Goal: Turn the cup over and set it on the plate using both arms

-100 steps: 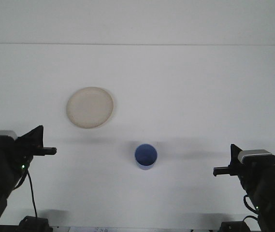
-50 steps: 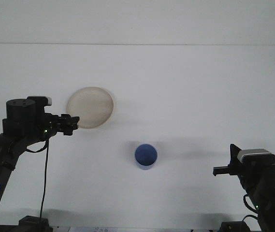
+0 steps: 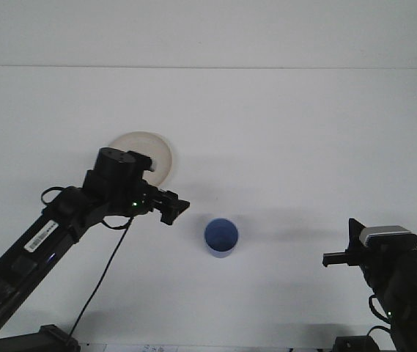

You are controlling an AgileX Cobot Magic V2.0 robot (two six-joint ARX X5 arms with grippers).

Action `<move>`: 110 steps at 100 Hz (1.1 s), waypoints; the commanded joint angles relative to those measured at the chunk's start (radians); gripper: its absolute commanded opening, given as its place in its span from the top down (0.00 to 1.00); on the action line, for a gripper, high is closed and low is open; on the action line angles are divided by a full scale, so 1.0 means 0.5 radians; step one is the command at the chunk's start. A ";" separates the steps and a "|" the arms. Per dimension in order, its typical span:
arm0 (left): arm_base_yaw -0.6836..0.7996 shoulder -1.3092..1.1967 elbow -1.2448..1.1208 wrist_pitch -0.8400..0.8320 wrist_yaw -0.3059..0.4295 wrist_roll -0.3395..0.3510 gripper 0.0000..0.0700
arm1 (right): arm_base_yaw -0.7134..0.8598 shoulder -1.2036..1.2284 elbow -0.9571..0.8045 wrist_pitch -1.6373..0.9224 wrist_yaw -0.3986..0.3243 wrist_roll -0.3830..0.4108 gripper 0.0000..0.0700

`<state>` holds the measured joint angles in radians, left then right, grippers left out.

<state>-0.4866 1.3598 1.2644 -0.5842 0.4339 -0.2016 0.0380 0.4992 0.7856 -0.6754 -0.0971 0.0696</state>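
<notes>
A blue cup stands on the white table with its open mouth up, near the middle front. A round beige plate lies to the back left, partly covered by my left arm. My left gripper reaches out over the table just left of the cup, a short gap away, and its fingers are wide open with nothing between them. My right gripper rests at the front right, well right of the cup, its fingers pointing left.
The white table runs back to a pale wall. A black cable hangs from the left arm toward the front edge.
My left arm has swung out from the front left corner and reached right, past the plate, to a spot beside the cup. The right arm, cup and plate have not moved.
</notes>
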 commanded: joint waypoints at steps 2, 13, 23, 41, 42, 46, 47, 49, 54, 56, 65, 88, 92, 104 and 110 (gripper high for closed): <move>-0.092 0.104 0.106 0.016 -0.038 -0.023 0.39 | 0.000 0.014 0.021 0.021 -0.001 0.026 1.00; -0.220 0.232 0.193 0.010 -0.139 -0.017 0.39 | 0.000 0.014 0.021 0.021 -0.001 0.026 1.00; -0.303 0.330 0.272 -0.020 -0.195 0.031 0.39 | 0.000 0.014 0.021 0.021 -0.001 0.026 1.00; -0.407 0.468 0.316 -0.064 -0.262 0.080 0.39 | 0.000 0.014 0.021 0.021 0.000 0.026 1.00; -0.411 0.474 0.316 -0.069 -0.262 0.081 0.39 | 0.000 0.014 0.021 0.021 0.000 0.026 1.00; -0.429 0.498 0.316 -0.089 -0.262 0.088 0.39 | 0.000 0.014 0.021 0.021 0.000 0.026 1.00; -0.433 0.503 0.316 -0.094 -0.262 0.088 0.39 | 0.000 0.014 0.021 0.021 -0.001 0.026 1.00; -0.443 0.514 0.316 -0.105 -0.262 0.089 0.39 | 0.000 0.014 0.021 0.021 0.000 0.026 1.00; -0.465 0.539 0.316 -0.131 -0.262 0.101 0.39 | 0.000 0.014 0.021 0.021 0.000 0.026 1.00; -0.473 0.549 0.316 -0.140 -0.262 0.112 0.39 | 0.000 0.014 0.021 0.021 0.000 0.026 1.00; -0.508 0.597 0.316 -0.156 -0.298 0.143 0.39 | 0.000 0.014 0.021 0.022 0.000 0.026 1.00; -0.546 0.763 0.316 -0.146 -0.367 0.171 0.53 | 0.000 0.014 0.021 0.022 0.000 0.026 1.00; -0.549 0.784 0.316 -0.145 -0.367 0.175 0.69 | 0.000 0.014 0.021 0.022 -0.001 0.026 1.00; -0.558 0.791 0.317 -0.136 -0.367 0.208 0.98 | 0.000 0.014 0.021 0.021 0.000 0.026 1.00; -0.559 0.789 0.337 -0.151 -0.372 0.208 0.99 | 0.000 0.014 0.021 0.021 0.000 0.026 1.00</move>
<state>-0.7536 1.7424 1.4033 -0.6556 0.2523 -0.1146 0.0380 0.4992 0.7856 -0.6750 -0.0971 0.0696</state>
